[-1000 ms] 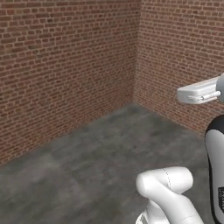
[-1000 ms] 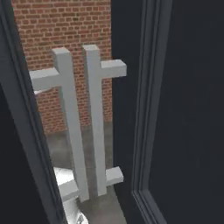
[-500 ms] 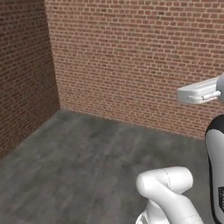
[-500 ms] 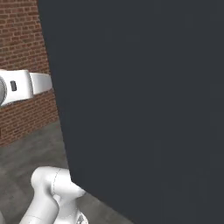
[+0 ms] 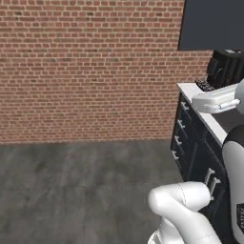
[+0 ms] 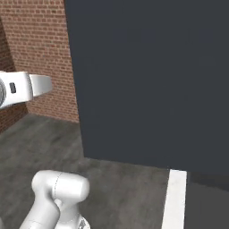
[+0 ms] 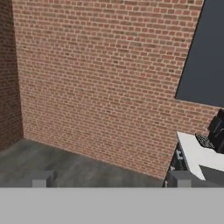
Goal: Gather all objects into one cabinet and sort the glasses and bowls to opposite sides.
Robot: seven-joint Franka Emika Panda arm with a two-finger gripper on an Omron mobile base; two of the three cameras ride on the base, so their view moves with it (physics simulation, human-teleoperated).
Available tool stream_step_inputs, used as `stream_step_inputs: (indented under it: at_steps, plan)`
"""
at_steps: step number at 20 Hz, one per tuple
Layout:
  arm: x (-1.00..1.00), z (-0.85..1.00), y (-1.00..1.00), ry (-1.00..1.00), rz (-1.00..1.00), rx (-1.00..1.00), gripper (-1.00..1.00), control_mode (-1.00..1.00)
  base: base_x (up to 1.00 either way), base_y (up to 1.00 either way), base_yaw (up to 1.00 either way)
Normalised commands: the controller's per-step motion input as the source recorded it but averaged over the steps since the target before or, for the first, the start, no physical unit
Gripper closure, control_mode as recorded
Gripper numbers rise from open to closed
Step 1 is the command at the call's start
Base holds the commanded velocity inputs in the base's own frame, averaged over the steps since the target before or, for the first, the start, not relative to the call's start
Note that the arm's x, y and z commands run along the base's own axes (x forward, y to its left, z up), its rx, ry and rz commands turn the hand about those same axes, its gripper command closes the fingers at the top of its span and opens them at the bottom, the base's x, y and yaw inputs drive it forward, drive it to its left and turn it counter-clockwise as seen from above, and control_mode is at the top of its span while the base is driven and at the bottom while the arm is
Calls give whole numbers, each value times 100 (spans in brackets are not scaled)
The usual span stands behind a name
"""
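Left base view: a red brick wall fills the far side, with a grey concrete floor running up to it. At the right stands a run of dark base cabinets with short silver handles, topped by a pale surface. A dark appliance sits at the far end of that surface, and a dark wall cabinet hangs above it. The white arm rises at lower right; a white link crosses over the surface edge.

Right base view: a large flat charcoal cabinet panel stands close in front, its lower edge above the floor. Brick wall shows to its left. A pale strip of countertop shows at lower right. Arm segments show at left and lower left.

Hand view: the claw is spread wide, its two finger tips far apart with nothing between them. It faces the brick wall; the pale surface and the dark wall cabinet lie at right. Tumbler, mug, and bowl cannot be made out.
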Motion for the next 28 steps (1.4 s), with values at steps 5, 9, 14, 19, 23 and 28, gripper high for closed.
stream_step_inputs:
  at_steps: [5,9,14,19,23,28]
  plan:
    - [0,0,0,0,0,0,-100,100,-3,15,-38]
    - [0,0,0,0,0,0,-100,100,1,62,-5]
    - [0,0,0,0,0,0,-100,100,31,74,0]
    - [0,0,0,0,0,0,-100,100,60,28,-10]
    - [0,0,0,0,0,0,-100,100,57,31,-42]
    - [0,0,0,0,0,0,-100,100,42,57,-52]
